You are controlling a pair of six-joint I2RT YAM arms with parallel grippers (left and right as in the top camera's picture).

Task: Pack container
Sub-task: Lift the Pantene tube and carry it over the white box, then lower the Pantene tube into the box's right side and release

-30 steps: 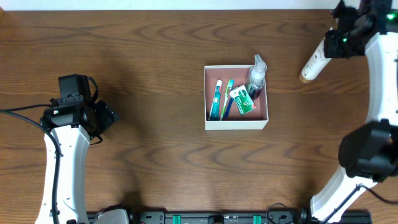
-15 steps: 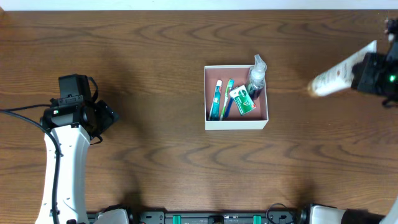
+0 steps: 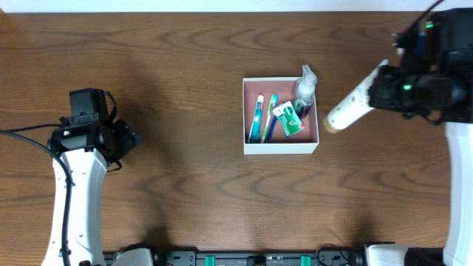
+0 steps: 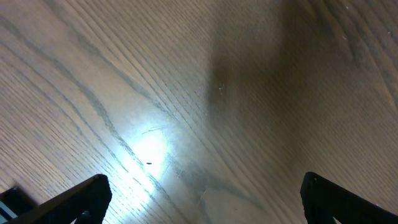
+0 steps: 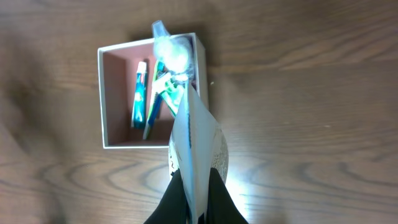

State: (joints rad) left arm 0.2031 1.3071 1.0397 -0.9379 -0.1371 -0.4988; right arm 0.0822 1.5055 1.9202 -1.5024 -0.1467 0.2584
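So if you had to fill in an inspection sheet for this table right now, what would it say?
Surface: brown wooden table, with a glare spot under the left wrist camera.
Job's things: container mid-table, holding a blue tube, teal toothbrush, green packet and a spray bottle in its back right corner. A white tube is held tilted, cap end near the container's right wall.
Clutter: nothing seen.
Grippers: left gripper open, empty, over bare wood. Right gripper shut on the white tube.
Cables: black cable runs to the left arm.
Surroundings: black rail along the near edge, pale strip along the far edge.
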